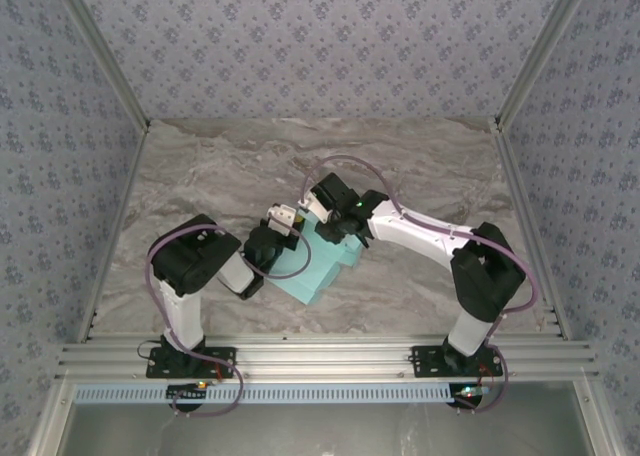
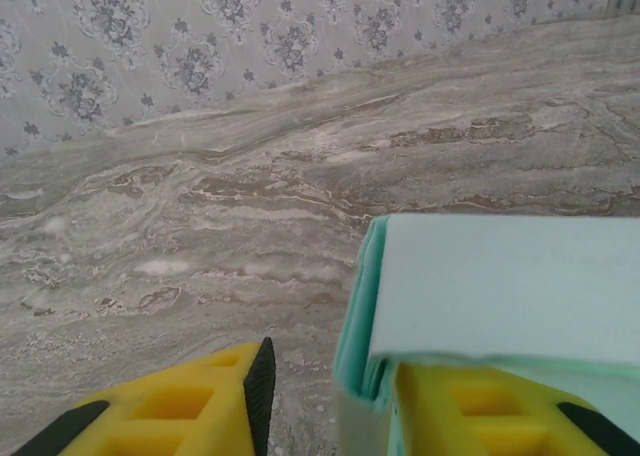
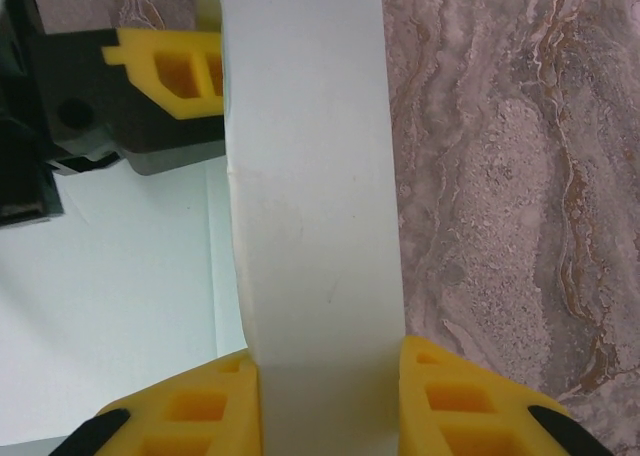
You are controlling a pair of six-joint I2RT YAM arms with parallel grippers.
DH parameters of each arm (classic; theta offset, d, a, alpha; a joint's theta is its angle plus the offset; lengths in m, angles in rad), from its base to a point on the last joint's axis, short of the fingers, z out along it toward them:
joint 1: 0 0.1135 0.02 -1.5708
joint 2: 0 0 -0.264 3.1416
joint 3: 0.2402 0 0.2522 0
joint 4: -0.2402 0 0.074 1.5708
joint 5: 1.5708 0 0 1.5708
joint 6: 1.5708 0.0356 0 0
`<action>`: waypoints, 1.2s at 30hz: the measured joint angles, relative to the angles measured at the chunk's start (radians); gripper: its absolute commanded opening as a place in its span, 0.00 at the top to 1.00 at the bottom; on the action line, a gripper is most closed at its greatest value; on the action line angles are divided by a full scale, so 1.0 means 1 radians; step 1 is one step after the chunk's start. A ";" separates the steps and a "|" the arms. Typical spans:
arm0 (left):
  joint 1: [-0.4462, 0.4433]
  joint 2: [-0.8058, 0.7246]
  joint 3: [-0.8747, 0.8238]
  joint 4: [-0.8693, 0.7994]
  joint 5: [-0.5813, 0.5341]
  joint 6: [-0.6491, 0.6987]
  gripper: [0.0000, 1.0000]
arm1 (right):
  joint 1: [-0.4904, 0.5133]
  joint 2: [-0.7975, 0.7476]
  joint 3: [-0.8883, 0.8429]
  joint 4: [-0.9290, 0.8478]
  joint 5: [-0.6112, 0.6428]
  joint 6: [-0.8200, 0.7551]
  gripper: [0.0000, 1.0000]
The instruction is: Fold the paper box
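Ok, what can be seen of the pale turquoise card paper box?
The pale turquoise paper box is plain matte thin card, partly folded, lying mid-table on the grey marbled tabletop. One flap is raised, pinched by the right gripper. The left gripper straddles a doubled edge, one yellow finger clear of the card.

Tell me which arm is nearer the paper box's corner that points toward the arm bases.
Left. The left arm lies beside the left edge of the paper box, close to that corner; the right arm crosses above its far right side.
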 measured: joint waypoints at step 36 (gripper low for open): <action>0.188 -0.254 -0.039 -0.046 0.300 -0.150 0.46 | -0.148 -0.007 0.009 -0.116 -0.011 0.015 0.58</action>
